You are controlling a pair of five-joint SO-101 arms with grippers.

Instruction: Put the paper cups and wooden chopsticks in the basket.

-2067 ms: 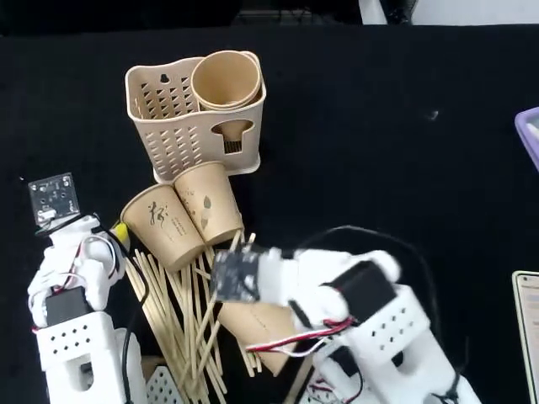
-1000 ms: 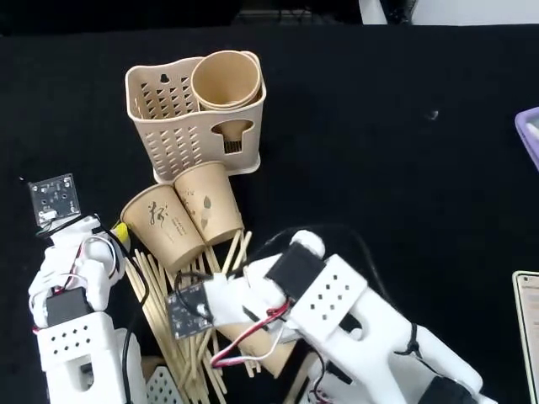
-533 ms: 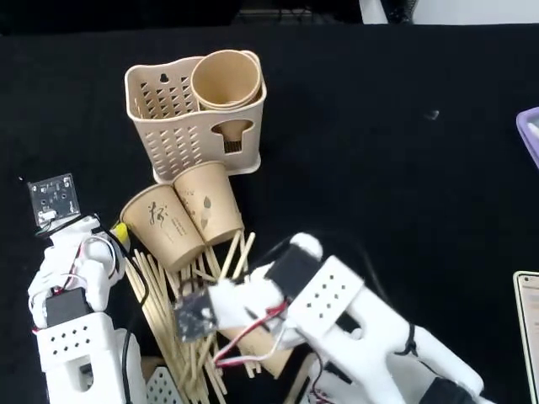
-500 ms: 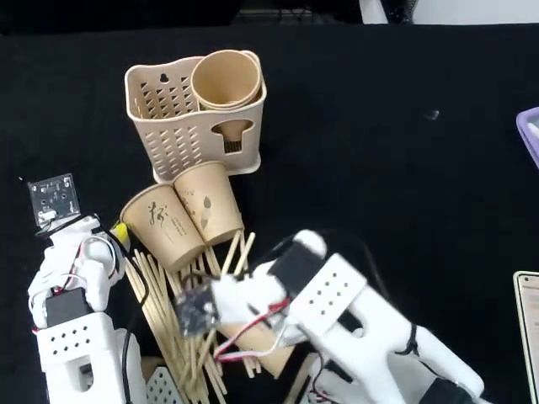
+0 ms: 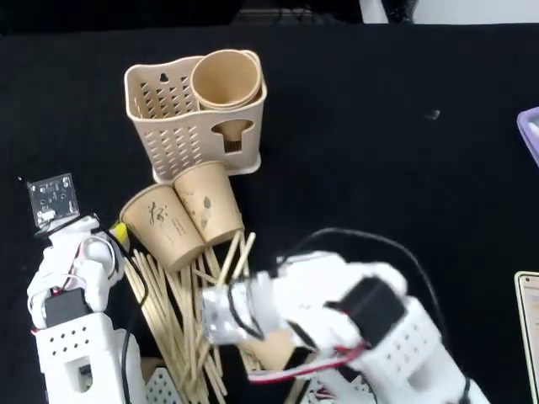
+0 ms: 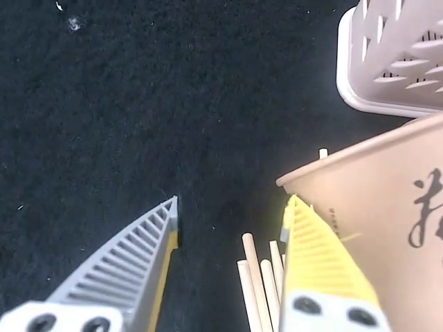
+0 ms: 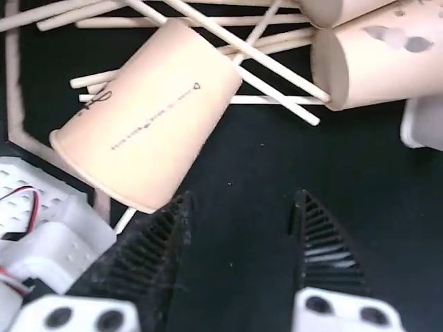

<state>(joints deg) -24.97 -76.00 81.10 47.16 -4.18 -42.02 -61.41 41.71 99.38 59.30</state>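
My right gripper [image 7: 242, 200] is partly open and holds nothing. It hangs over bare black table on the right side of the pile. The cup I would go for next, the loose cup [image 7: 145, 124], is not between the fingers. It lies just off to one side, beyond the outer edge of one finger, tipped over on its side. Its long axis runs slantwise, with the closed end pointing toward the basket and the open rim toward my arm's base. As I judge it, the grip depends on shifting sideways across that axis.

The left gripper [image 6: 232, 202] is also open and empty. One finger sits right by the rim of the nearer of the two cups [image 5: 160, 225] lying just short of the basket. The right arm is clearly closer to the loose cup.

The chopsticks [image 5: 181, 311] fan out from those cups, away from the basket, and some cross over others. Stacked cups [image 5: 225, 80] already sit inside it, though I cannot count them.

From overhead my right arm covers the loose cup and part of the sticks, so I cannot tell whether any stick is pinned beneath it.
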